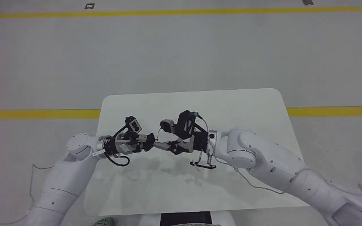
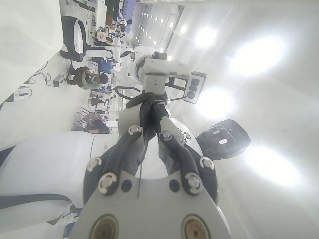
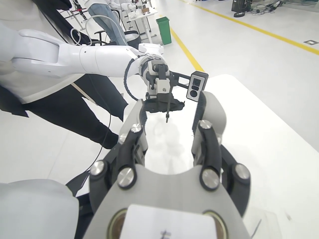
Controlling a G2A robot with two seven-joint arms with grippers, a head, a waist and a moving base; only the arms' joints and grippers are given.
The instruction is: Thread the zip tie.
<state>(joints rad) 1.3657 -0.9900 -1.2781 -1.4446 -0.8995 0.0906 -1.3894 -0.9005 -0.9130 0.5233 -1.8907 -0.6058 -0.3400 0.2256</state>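
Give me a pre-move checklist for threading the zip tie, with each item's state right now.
1. Left gripper shut on the zip tie: ok.
2. Right gripper fingers open: ok.
3. One end of the tie pokes out of the left gripper, facing the right one: ok.
4. Both grippers meet above the table: ok.
5. Which end that is, head or tail: cannot tell.

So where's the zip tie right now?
The zip tie is pinched in the left gripper, its end hanging down above the white table, directly facing the open right gripper.
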